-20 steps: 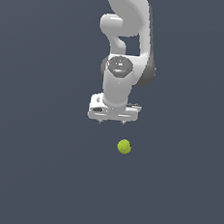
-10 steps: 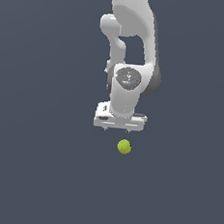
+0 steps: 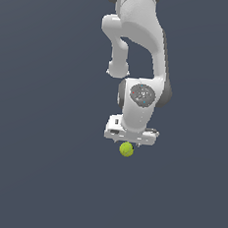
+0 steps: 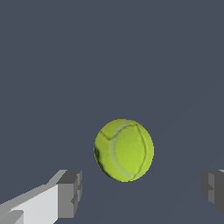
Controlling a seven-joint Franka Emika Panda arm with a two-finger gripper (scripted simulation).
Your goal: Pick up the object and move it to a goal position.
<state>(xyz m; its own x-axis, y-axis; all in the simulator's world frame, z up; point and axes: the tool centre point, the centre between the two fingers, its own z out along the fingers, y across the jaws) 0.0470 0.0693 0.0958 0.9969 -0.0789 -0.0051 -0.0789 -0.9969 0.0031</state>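
The object is a small yellow-green ball (image 3: pixel 126 149) lying on the dark grey floor, just below the white gripper (image 3: pixel 130 142) in the exterior view. In the wrist view the ball (image 4: pixel 124 150) fills the middle, with the gripper (image 4: pixel 142 190) open around it: one grey fingertip (image 4: pixel 70 192) on one side and the other fingertip (image 4: pixel 213 189) far on the other side. Neither fingertip touches the ball. The gripper hangs straight down from the white arm (image 3: pixel 142 49), close above the ball.
Plain dark grey floor (image 3: pixel 40 178) on all sides. No other objects or edges show in either view.
The arm has come down and toward the ball. The gripper, earlier well above and to the exterior view's left of the ball, now sits right over it. The ball has not moved.
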